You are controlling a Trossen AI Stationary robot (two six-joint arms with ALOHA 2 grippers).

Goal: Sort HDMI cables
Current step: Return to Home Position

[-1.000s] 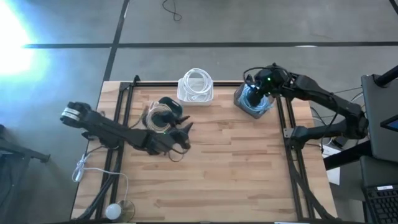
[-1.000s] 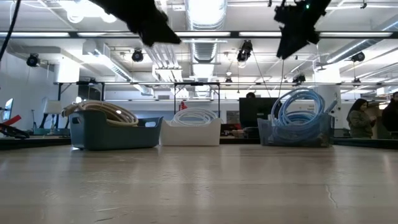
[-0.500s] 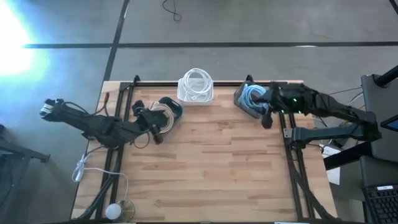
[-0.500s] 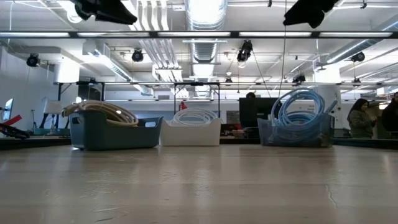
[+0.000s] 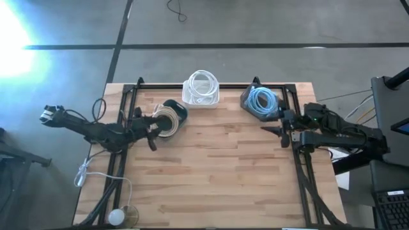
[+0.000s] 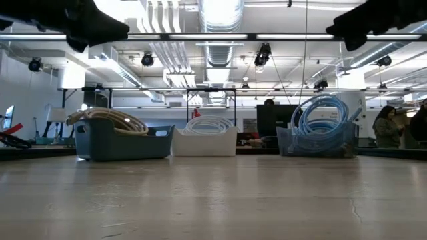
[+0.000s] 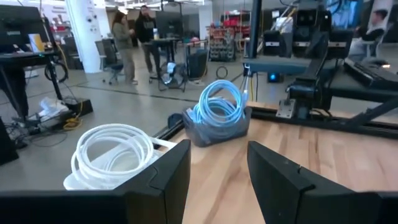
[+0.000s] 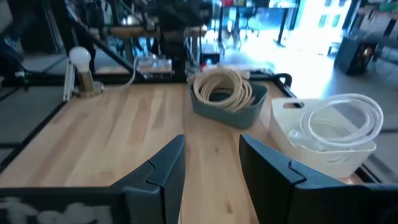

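The sorting looks finished, because every coil I can see sits in a bin and none on the table (image 5: 217,172); I judge the step in hand to be the return to the rest pose. The left gripper (image 7: 217,158) has its fingers apart and carries nothing. The tan coils (image 5: 167,119) in the grey bin (image 8: 230,115) are just beside it, and ahead of it lie the white coils (image 5: 202,86) in the white bin (image 8: 311,152) and, farther, the blue coils (image 5: 261,101) in the dark bin (image 7: 214,132). The right gripper (image 8: 211,146) is spread the same way and empty, with the blue coils near its side. The next move needs no grasp, only folding both arms back without touching the bins. A coil is round, so it has no real long axis. The tan and white rings lie almost flat, opening upward, and the blue rings lean up above their bin's rim.
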